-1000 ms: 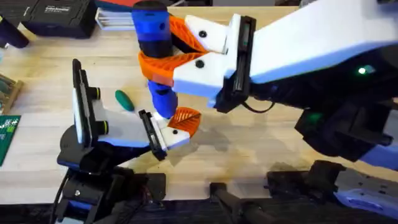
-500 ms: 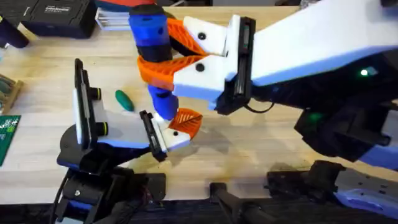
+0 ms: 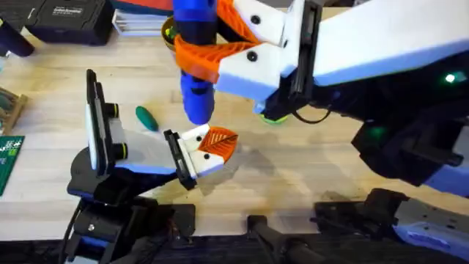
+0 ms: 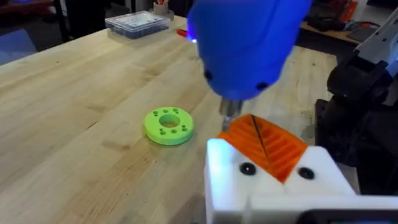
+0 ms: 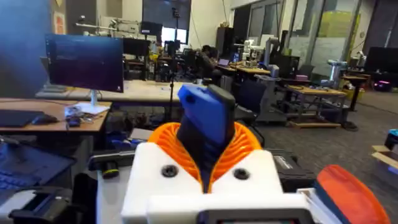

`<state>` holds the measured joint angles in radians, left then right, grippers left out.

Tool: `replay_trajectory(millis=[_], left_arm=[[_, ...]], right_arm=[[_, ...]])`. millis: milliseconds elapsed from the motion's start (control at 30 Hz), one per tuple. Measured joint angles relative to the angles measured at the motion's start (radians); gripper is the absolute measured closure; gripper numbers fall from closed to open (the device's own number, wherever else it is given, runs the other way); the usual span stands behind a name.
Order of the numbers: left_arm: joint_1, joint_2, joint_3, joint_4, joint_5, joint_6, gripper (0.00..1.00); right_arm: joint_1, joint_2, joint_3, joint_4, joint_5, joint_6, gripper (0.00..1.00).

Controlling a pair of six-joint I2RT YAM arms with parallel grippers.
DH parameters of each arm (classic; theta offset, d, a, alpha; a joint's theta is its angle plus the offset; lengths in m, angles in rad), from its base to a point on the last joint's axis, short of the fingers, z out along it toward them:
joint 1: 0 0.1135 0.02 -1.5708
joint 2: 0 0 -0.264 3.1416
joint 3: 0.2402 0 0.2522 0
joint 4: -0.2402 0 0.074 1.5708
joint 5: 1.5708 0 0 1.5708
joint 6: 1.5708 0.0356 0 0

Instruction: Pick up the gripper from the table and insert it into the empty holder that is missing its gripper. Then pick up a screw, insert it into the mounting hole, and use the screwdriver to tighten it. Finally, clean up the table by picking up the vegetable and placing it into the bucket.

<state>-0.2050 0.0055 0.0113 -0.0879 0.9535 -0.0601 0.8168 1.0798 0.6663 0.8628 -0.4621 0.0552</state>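
The right gripper is clamping the screwdriver upright, bit pointing down just above the orange gripper sitting in the holder (bit looks just clear of it). The left gripper's fingers are empty. The vegetable is lying on the table, left of the screwdriver.

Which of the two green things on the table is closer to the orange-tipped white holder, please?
The small dark-green oval vegetable, lying on the wood just beyond the holder. The other, a flat bright-green disc with holes, sits farther off, partly hidden under the right gripper holding the blue screwdriver.
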Motion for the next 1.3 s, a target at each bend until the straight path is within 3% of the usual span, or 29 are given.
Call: replay_trajectory(millis=[100, 233, 500, 633, 800, 967, 1000, 1100, 1267, 1300], left_arm=[[0.0, 0.0, 0.0, 0.0, 0.0, 0.0, 0.987], [0.0, 0.0, 0.0, 0.0, 0.0, 0.0, 0.987], [0.0, 0.0, 0.0, 0.0, 0.0, 0.0, 0.987], [0.0, 0.0, 0.0, 0.0, 0.0, 0.0, 0.988], [0.0, 0.0, 0.0, 0.0, 0.0, 0.0, 0.988], [0.0, 0.0, 0.0, 0.0, 0.0, 0.0, 0.988], [0.0, 0.0, 0.0, 0.0, 0.0, 0.0, 0.988], [0.0, 0.0, 0.0, 0.0, 0.0, 0.0, 0.987], [0.0, 0.0, 0.0, 0.0, 0.0, 0.0, 0.988], [0.0, 0.0, 0.0, 0.0, 0.0, 0.0, 0.988]], right_arm=[[-0.04, -0.003, 0.006, -0.071, 0.006, -0.056, 0.972], [-0.156, -0.006, 0.007, -0.209, 0.053, -0.182, 0.972], [-0.414, 0.016, 0.013, -0.557, 0.303, -0.653, 0.972], [-0.534, 0.119, 0.014, -0.7, 0.44, -0.894, 0.972], [-0.668, 0.298, 0.014, -0.723, 0.53, -1.106, 0.972], [-0.706, 0.432, 0.016, -0.721, 0.564, -1.213, 0.967], [-0.706, 0.449, 0.018, -0.722, 0.567, -1.22, 0.93], [-0.697, 0.485, 0.021, -0.739, 0.57, -1.234, 0.692], [-0.676, 0.478, 0.057, -0.753, 0.593, -1.18, 0.047], [-0.675, 0.472, 0.061, -0.764, 0.592, -1.153, 0.02]])
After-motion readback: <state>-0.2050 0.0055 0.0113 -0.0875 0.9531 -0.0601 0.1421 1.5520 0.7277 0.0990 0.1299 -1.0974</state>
